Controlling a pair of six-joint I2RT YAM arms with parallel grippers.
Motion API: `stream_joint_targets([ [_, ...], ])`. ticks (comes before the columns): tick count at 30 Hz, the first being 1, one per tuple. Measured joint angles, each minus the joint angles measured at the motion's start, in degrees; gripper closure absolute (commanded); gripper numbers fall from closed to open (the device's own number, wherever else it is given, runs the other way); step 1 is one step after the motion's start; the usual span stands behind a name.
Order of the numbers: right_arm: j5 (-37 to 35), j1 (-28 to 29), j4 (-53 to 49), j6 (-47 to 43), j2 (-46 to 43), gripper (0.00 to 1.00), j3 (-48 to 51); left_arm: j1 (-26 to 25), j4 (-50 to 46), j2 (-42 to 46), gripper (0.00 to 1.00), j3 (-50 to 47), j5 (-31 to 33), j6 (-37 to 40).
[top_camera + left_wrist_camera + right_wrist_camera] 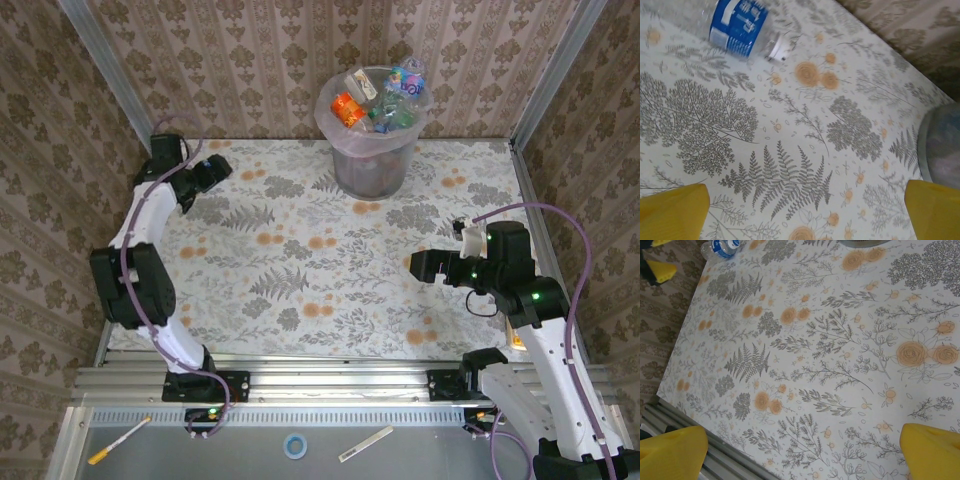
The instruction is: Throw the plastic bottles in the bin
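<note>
Counting first, we find one bin (370,165), two arms and one loose bottle (740,22) on the flowered table (300,260). A heap of bottles (385,100) fills the bin. We make out at least four, with orange, blue, green and white on them, but the pile is too tangled for a sure count.

The bin stands upright at the far edge of the table, near its middle. The left arm (135,275) bends at the elbow by the left edge and reaches to the far left corner. There the left gripper (212,172) hangs over the cloth with its yellow fingers (672,212) spread wide and nothing between them.

The right arm (540,310) folds in from the right edge. The right gripper (420,265) points left across the table, spread just as wide and empty.

The loose bottle, clear with a blue label, lies on its side ahead of the left gripper and apart from its fingers. In the left wrist view its long axis runs from upper left to lower right, and the white cap (777,50) points towards the side where the bin's grey wall shows. In the right wrist view it lies in the far corner of the table.
</note>
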State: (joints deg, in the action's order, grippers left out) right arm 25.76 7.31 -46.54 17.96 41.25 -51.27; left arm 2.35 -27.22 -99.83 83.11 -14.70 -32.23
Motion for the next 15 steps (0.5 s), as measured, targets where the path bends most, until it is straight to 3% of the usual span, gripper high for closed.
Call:
stream_joint_targets([
  [9, 0.00, 0.00, 0.02, 0.00, 0.00, 0.00, 0.02, 0.00, -2.27, -9.75, 0.00, 8.52, 4.81, -15.23],
  [15, 0.00, 0.00, 0.02, 0.02, 0.00, 0.00, 0.02, 0.00, -9.03, -16.48, 0.00, 19.69, 9.46, -22.75],
])
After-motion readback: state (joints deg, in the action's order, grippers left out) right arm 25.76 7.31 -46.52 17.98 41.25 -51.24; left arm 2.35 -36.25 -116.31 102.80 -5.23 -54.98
